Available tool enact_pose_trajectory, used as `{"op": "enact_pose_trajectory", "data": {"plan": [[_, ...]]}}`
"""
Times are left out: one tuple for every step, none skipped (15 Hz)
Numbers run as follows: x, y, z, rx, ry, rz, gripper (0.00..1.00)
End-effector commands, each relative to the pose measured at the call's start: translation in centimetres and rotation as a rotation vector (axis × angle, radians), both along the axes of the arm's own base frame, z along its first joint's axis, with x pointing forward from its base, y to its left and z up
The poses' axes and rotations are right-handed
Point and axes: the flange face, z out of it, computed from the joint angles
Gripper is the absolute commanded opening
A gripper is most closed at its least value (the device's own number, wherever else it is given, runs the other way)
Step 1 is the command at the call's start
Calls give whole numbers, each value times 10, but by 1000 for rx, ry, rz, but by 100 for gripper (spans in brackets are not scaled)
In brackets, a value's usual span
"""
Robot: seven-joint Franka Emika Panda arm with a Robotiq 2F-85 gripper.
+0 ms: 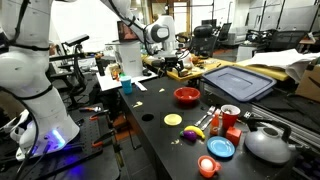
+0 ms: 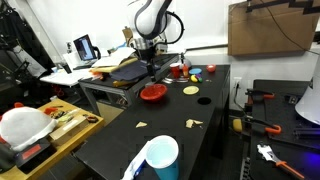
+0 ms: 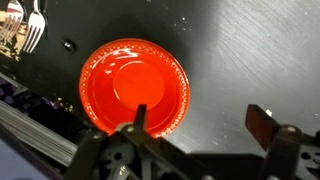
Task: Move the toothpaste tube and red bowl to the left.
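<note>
pincer (image 3: 200, 122) spread above red bowl (image 3: 133, 85)

black worktop (image 1: 150, 135) fills the lower part of both exterior views, with the white arm (image 2: 150, 20) bending down over it. the red bowl sits upright on the worktop, close to the edge that meets a cluttered desk. the pincer hangs above it without touching — jaws apart, nothing between them. in the wrist view one fingertip (image 3: 140, 116) overlaps the bowl's rim while the other stands well off to the side. a yellow lid (image 1: 173, 120) lies near the bowl, and a fork (image 3: 33, 30) lies apart from it.
</note>
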Motion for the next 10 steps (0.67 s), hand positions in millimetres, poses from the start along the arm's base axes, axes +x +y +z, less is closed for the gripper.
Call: {"op": "enact_pose_trajectory", "data": {"plan": [[8,2,-14,15,29,-9,100],[8,6,-21,11,35,-2,100],[9,10,-28,8,41,7,100],[9,14,-35,6,48,16,100],[10,18,-42,0,53,27,100],[11,21,-49,-4,56,32,100],[13,23,-55,-9,57,30,100],[16,24,-61,-11,60,22,100],[20,23,-66,-12,64,14,100],[24,20,-70,-10,69,-8,100]]}}
